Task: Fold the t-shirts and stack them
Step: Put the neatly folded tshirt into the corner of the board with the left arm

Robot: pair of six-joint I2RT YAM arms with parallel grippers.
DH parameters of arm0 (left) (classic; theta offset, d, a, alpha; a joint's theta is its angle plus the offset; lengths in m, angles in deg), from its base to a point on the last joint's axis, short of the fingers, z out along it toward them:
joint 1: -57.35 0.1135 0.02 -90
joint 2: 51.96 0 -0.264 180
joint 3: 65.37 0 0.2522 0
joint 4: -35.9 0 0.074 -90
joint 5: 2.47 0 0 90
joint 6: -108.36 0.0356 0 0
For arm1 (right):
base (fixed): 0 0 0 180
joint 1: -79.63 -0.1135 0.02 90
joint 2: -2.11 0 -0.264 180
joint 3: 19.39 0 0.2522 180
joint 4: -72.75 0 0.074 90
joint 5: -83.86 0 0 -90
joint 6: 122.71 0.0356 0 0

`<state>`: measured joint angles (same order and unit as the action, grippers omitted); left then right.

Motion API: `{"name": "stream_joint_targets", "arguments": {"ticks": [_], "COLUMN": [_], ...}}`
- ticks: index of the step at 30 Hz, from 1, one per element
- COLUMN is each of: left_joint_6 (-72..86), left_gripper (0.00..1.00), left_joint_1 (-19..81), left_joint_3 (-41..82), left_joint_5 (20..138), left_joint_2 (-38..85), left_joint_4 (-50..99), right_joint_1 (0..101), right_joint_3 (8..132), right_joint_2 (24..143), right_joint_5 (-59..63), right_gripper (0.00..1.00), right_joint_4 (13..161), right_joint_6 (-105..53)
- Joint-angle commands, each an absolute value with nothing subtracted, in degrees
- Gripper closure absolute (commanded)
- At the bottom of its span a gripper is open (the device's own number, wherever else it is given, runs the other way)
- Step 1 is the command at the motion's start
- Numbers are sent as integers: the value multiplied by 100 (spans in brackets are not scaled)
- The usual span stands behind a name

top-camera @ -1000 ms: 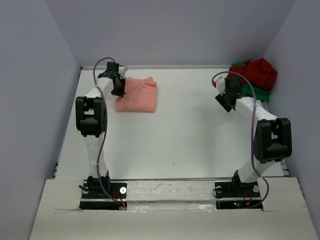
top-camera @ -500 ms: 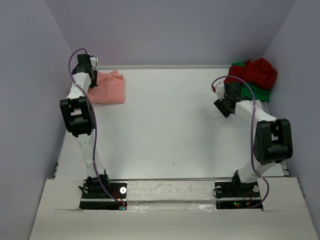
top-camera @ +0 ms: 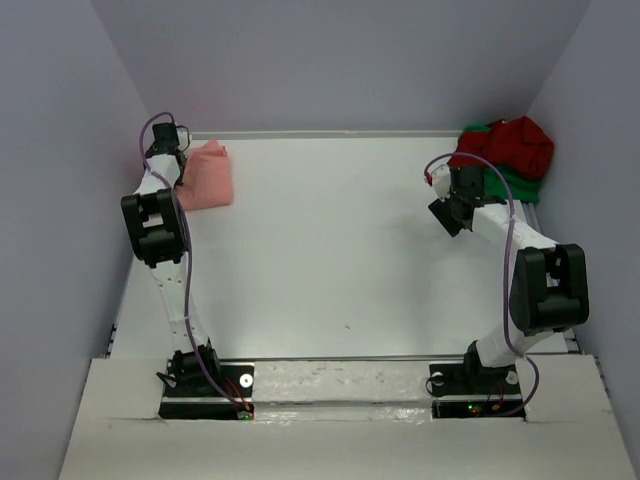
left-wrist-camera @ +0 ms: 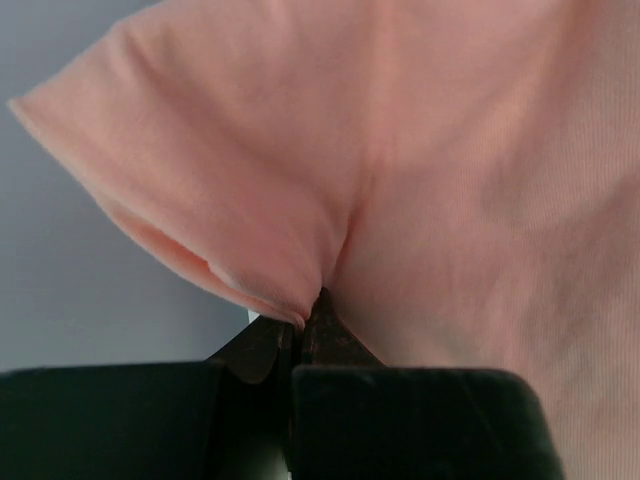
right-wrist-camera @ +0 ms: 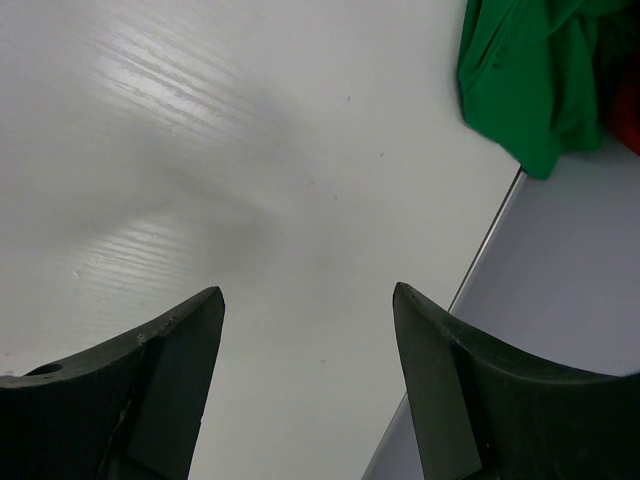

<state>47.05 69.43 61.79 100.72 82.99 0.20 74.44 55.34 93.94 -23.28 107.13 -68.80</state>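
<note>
The salmon-pink t-shirt (top-camera: 207, 175) lies bunched at the table's far left corner and fills the left wrist view (left-wrist-camera: 450, 180). My left gripper (top-camera: 177, 166) is shut on a pinch of its cloth (left-wrist-camera: 305, 318). A dark red t-shirt (top-camera: 513, 143) sits heaped on a bright green t-shirt (top-camera: 518, 183) in the far right corner. The green t-shirt's edge (right-wrist-camera: 525, 85) shows at the upper right of the right wrist view. My right gripper (top-camera: 443, 194) hovers just left of that heap, open (right-wrist-camera: 308, 296), with only bare table between its fingers.
White table (top-camera: 340, 240) walled by grey panels. The table's right edge (right-wrist-camera: 485, 245) runs close beside my right gripper's right finger. The left wall stands right behind my left gripper.
My left gripper has dragged the salmon-pink t-shirt leftwards, from the back-left area into the far left corner, and the cloth has bunched narrower. My right gripper has shifted only slightly.
</note>
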Motion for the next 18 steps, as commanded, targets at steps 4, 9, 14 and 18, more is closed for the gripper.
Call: {"name": "stream_joint_targets", "arguments": {"ticks": [4,9,14,18], "left_joint_6": [5299,5545,5677,5686], "left_gripper": [100,100,100,100], "left_joint_1": [6948,6948,6939,6948], "left_joint_3": [6660,6880,6862,6679], "left_joint_5": [10651,10870,10888,10871], "left_joint_2": [8470,8708,8778,8761], "left_joint_4": [473,692,816,930], "right_joint_1": [7488,7488,7488,7436], "right_joint_3": [5580,5580,5598,5615], "right_joint_2": [9263,9342,9387,9404], "right_joint_5": [-2292,-2319,-2380,-2433], "right_gripper": [26,26,26,26], "right_joint_4": [10742,10795,10822,10839], "right_joint_6": [-6725,-6707,-6725,-6733]}}
